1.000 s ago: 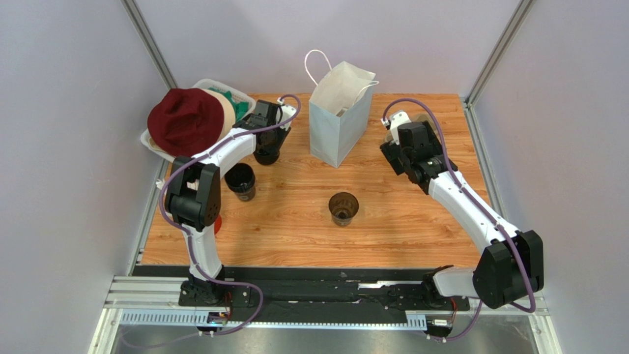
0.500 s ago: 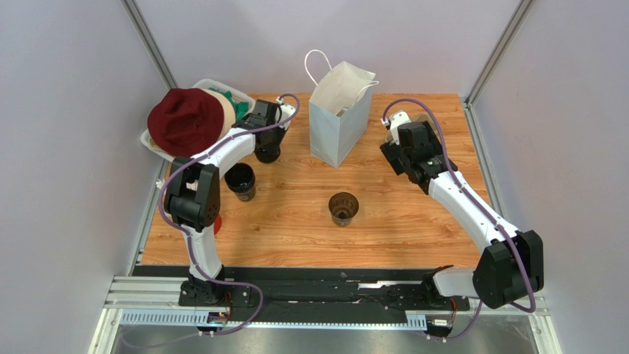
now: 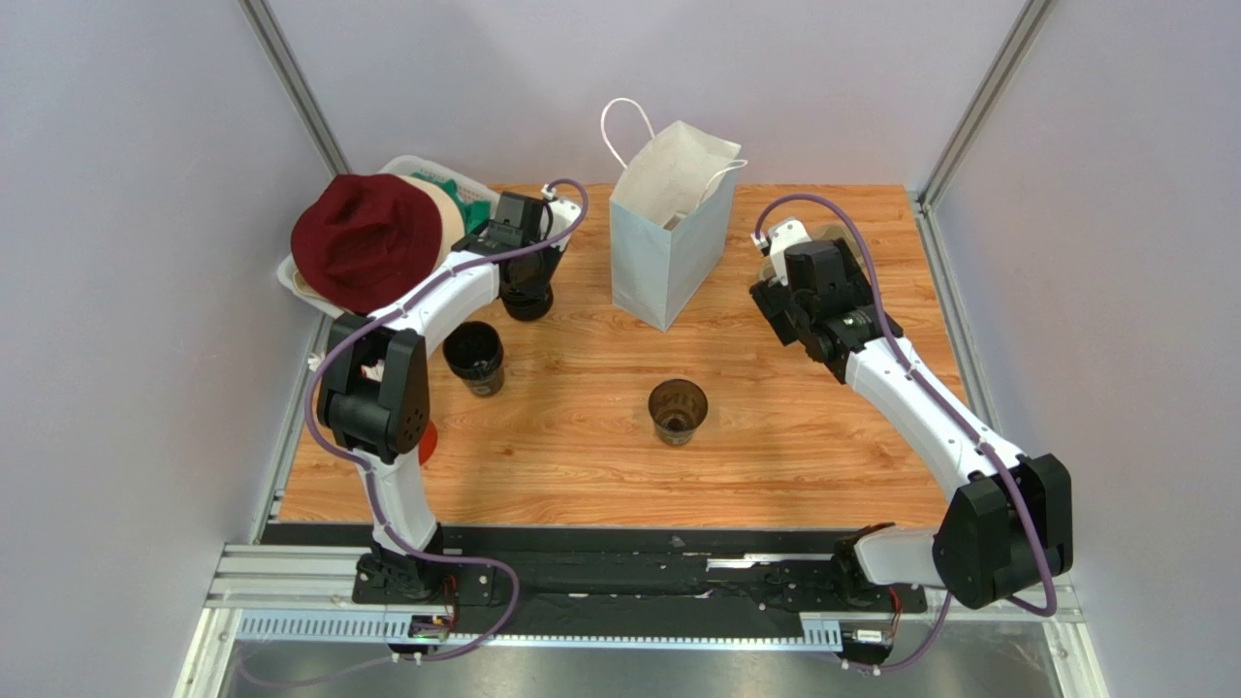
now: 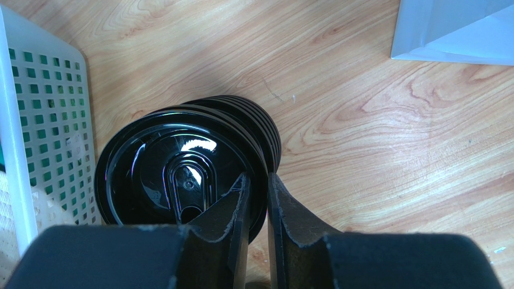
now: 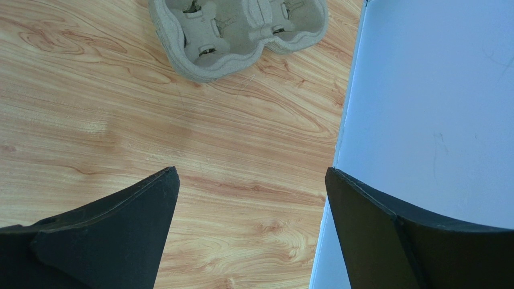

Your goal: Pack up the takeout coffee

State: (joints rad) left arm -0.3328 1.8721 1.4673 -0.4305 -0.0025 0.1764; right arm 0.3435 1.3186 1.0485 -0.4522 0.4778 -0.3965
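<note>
Nearest you, both arms rise from their bases at the near edge of the light wooden desk (image 3: 787, 451). Your takeout coffee, the small dark disposable cup with a brownish inside (image 3: 679, 410), stands upright near the middle of the desk, well apart from both end effectors and with nothing gripping it. A second dark cup (image 3: 475, 358) stands to its left, just beside the left arm's elbow.

Your left arm folds at that elbow, and its white forearm stretches away toward the far left of the desk. There the left end effector (image 4: 257, 180) points down, and its two fingers are drawn close together on the rim of the top lid (image 4: 151, 174) of a stack of glossy black plastic lids (image 4: 265, 129). The stack sits just beside a white perforated plastic basket (image 4: 36, 120), which carries a maroon fabric hat (image 3: 364, 240).

Your right arm bends at a low elbow on the near right and reaches forward and inward. The right end effector (image 5: 250, 171) has its fingers spread wide with nothing between them, above bare wood just beside the pale-blue paper bag (image 3: 663, 247), which stands upright with its mouth open. Beyond it lies a grey pulp cup tray (image 5: 235, 30)
</note>
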